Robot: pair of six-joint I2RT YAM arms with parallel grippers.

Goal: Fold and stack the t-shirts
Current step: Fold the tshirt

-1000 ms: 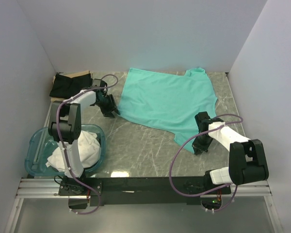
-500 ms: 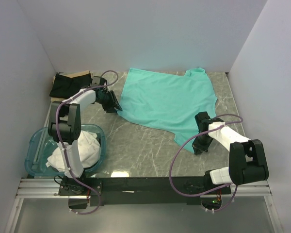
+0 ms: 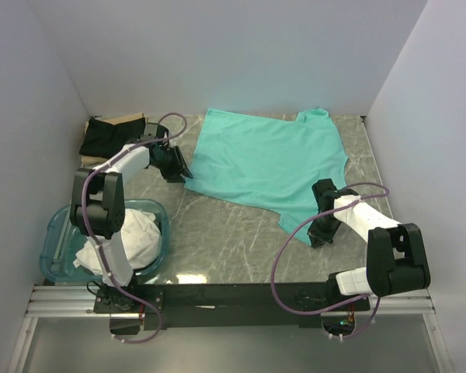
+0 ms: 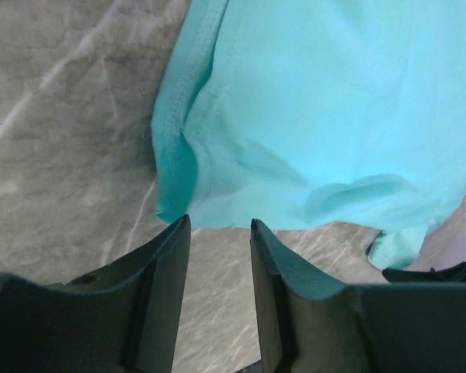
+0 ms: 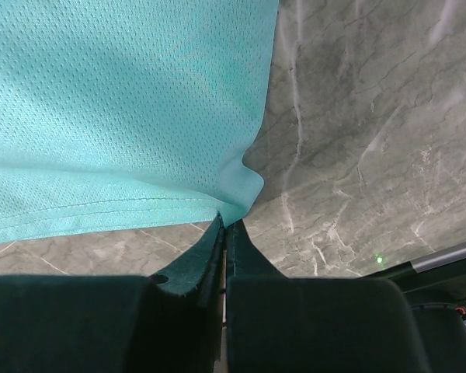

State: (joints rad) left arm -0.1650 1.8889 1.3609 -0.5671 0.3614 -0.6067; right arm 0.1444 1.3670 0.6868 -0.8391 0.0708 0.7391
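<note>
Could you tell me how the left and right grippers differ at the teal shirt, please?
The left gripper has its jaws apart with nothing between them; the right gripper is shut, pinching the teal shirt. The left sits at the shirt's left corner, the right at its near right corner. Both are at the shirt's edge.

Blue tub (image 3: 53, 230) and tan cardboard (image 3: 130, 116) sit on marble table (image 3: 233, 233).
</note>
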